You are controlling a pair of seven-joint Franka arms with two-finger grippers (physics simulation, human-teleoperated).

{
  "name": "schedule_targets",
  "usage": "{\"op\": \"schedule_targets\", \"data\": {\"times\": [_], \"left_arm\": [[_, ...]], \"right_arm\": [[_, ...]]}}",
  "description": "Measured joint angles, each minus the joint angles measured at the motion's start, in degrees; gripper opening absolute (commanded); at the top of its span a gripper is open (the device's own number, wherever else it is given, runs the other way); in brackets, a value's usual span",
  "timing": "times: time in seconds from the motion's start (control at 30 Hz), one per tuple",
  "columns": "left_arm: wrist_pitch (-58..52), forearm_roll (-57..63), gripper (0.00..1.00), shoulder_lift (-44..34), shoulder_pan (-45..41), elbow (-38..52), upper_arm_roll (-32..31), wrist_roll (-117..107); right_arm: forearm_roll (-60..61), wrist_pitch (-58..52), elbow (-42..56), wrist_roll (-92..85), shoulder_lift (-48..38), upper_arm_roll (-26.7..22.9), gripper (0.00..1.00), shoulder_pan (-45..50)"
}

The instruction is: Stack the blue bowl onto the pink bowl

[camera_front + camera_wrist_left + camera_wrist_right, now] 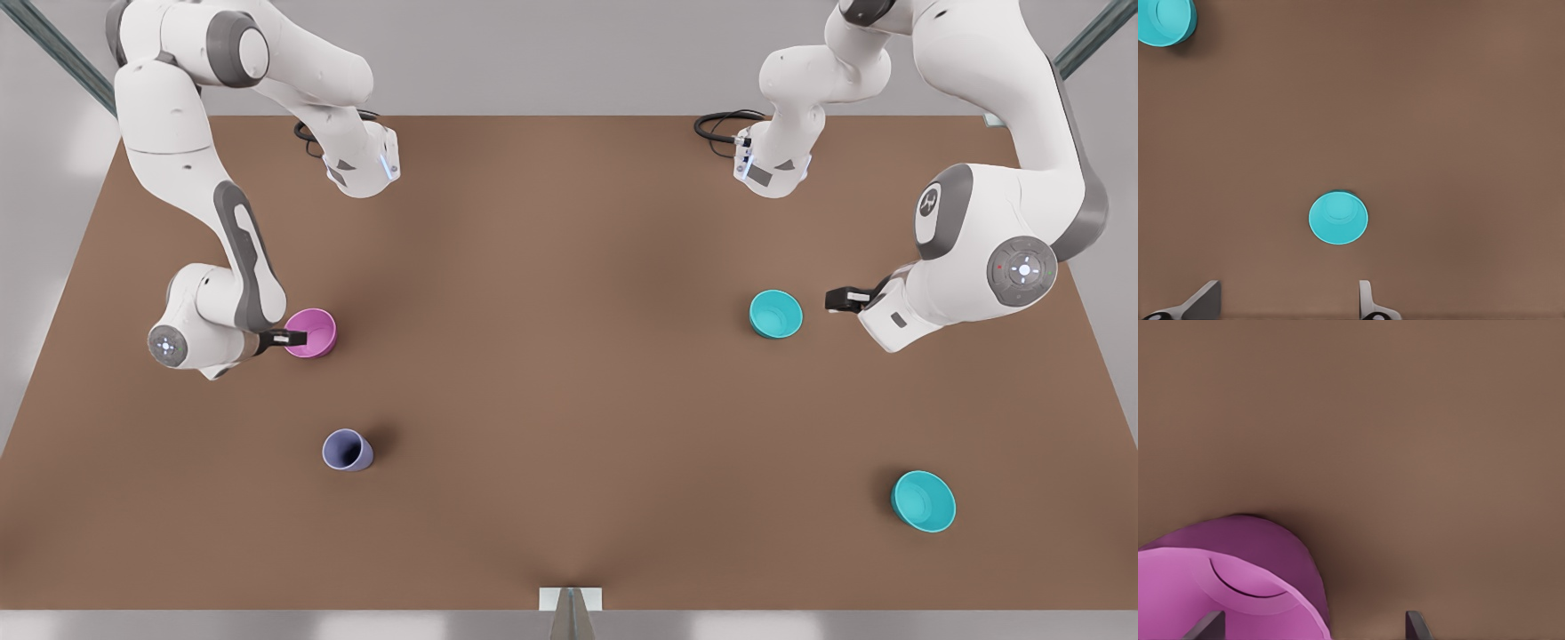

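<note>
Well above the table point(569, 373), the left gripper point(840, 299) hovers off to the side of the blue bowl point(775, 314), fingers spread, nothing held. Right gripper point(292, 338) is over the near rim of the pink bowl point(311, 332), fingers apart, no grip evident. Both bowls sit well apart, on opposite sides. A shallower teal bowl point(923, 501) and a lavender cup point(347, 450) are distractors. For the pick: centre one finger inside the blue rim, one outside, descend square, close firmly before lifting. Keep the right arm clear of the pink bowl's mouth.
</note>
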Motion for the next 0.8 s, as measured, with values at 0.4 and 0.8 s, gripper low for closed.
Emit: {"op": "schedule_targets", "data": {"times": [0.4,0.8], "left_arm": [[-0.1,0.0,1.0,0.0,0.2,0.3,0.0,0.0],[-2.9,-1.3,1.0,1.3,0.2,9.8,0.0,-0.5]], "right_arm": [[3.5,-1.3,2.7,-1.2,1.5,0.4,0.21,0.0],[19.5,-6.9,19.3,4.6,1.8,7.1,0.21,31.6]]}}
